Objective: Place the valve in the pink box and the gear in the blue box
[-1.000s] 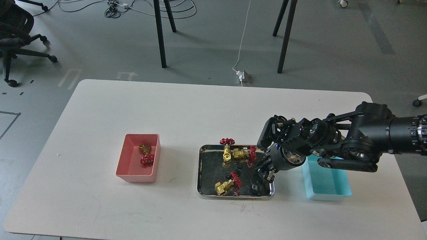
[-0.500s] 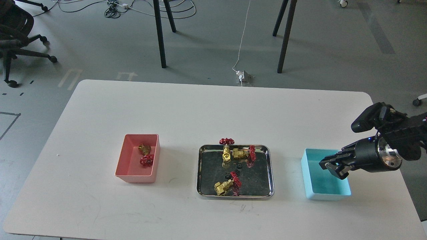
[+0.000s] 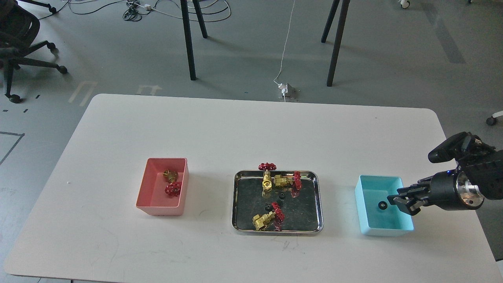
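The blue box (image 3: 387,225) stands at the right of the table with one black gear (image 3: 381,205) lying on its floor. My right gripper (image 3: 401,201) hangs over the box's right rim, open and empty, just right of that gear. The pink box (image 3: 160,207) at the left holds one valve (image 3: 171,183). Three more valves lie in the steel tray (image 3: 236,196): one (image 3: 267,181) at the back rim, one (image 3: 284,181) beside it, and one (image 3: 266,219) near the front. A few black gears (image 3: 278,203) lie between them. My left gripper is out of view.
The tray sits in the middle of the white table (image 3: 251,129), between the two boxes. Table legs and cables stand on the floor beyond the far edge. An office chair (image 3: 19,43) is at the far left.
My right arm swung from the tray's right side to the blue box, then drew back right. A gear that was not in the blue box now lies in it, and the gripper is empty.
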Controlling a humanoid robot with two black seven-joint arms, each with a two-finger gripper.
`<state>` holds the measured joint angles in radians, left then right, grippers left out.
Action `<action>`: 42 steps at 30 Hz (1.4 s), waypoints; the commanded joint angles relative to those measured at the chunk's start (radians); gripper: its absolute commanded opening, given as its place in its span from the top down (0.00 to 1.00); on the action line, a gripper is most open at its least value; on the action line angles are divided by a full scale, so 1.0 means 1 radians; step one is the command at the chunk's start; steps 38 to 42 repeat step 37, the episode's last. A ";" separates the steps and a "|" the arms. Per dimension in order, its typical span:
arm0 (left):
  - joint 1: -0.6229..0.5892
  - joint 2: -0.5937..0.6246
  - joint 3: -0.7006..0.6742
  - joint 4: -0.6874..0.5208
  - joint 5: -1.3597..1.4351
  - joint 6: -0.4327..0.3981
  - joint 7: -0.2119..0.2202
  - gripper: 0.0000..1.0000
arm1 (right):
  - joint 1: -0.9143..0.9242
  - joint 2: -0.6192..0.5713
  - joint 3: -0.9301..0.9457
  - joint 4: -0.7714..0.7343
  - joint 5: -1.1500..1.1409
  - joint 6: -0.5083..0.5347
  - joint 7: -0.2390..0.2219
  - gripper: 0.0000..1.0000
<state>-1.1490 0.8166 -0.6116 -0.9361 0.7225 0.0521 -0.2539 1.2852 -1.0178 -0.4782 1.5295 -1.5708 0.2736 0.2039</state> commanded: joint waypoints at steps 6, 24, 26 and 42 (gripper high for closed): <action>0.000 -0.002 0.003 -0.003 0.000 0.000 0.005 0.01 | -0.024 -0.005 0.166 0.003 0.087 -0.005 -0.001 0.49; -0.032 -0.092 0.015 0.042 0.005 -0.005 0.074 0.01 | -0.032 0.171 0.722 -0.460 1.392 -0.436 -0.126 0.29; -0.032 -0.108 0.044 0.042 0.005 -0.002 0.074 0.01 | -0.032 0.237 0.724 -0.526 1.431 -0.535 -0.124 0.23; -0.035 -0.105 0.090 0.033 0.000 0.022 0.073 0.01 | -0.035 0.438 0.722 -0.648 1.372 -0.677 -0.104 0.01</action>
